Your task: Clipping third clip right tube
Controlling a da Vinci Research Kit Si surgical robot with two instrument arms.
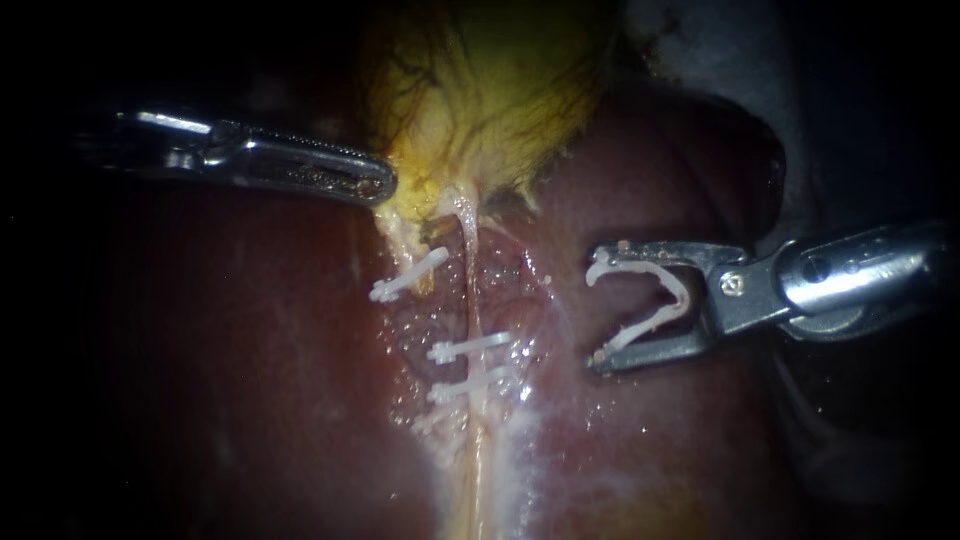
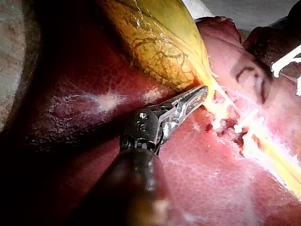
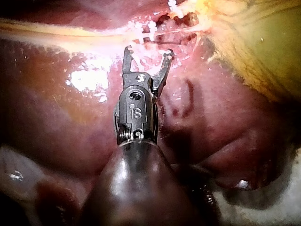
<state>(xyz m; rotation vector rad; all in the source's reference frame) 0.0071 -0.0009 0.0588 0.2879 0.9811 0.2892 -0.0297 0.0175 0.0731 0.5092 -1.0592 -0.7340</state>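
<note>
My right instrument [image 1: 597, 314] came in from the right edge of the frame. Its hand stood wide open, and an open clip [image 1: 683, 297] sat between the jaws, one white leg lying along each jaw. It hung above the liver [image 1: 200, 350], right of the right tube [image 1: 470, 290] and clear of it.

That tube ran pale down the middle of the frame. It already wore two white clips [image 1: 468, 347], one just above the other, below centre. A single clip [image 1: 408, 275] lay slantwise to their upper left.

My left instrument [image 1: 388, 185] reached in from the upper left. Its hand was closed, the tip against the yellow lower end of the gallbladder [image 1: 480, 90]. Whether it pinched any tissue there I could not tell.

The liver's surface was dark red and wet, with a whitish streak along the tube towards the bottom. A pale covering [image 1: 720, 40] showed at the upper right, and all else around was dark.
</note>
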